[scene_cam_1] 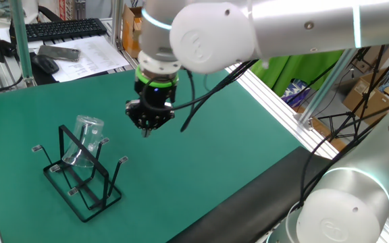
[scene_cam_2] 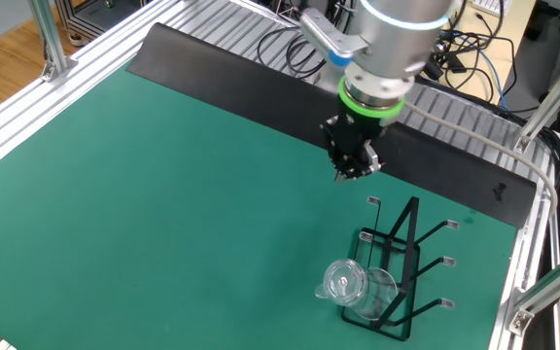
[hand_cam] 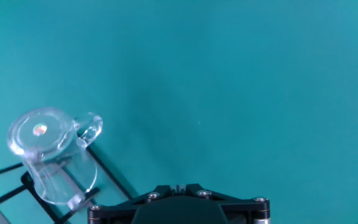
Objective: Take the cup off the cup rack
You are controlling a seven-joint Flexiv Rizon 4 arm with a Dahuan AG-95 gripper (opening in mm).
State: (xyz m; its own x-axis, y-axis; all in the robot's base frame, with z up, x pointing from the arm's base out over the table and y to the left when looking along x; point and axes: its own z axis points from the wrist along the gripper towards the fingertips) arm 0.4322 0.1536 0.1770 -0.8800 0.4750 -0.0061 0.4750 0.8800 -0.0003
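Table: a big green mat fills most of every view. The arm hangs over it.
Arm: the big silver arm comes in from the upper right of one fixed view. It points the hand straight down.
Cup rack: the cup rack is thin black wire, in the lower left of one fixed view and the lower right of the other fixed view. It looks light, so I think it could tip or slide if the cup is pulled sideways.
Cup: the cup is clear and has a little handle on its side. It sits upside down and tilted on a prong, bottom up. In the hand view it is at the lower left.
How the cup will feel: I think it is light, hard and smooth, so it may slip. It could crack if dropped.
Where to hold: my guess is the side wall or the little handle, then lift along the prong.
Pincer: the gripper has its two fingers pressed together with nothing between them. It hangs in the air beside the rack, apart from the cup.
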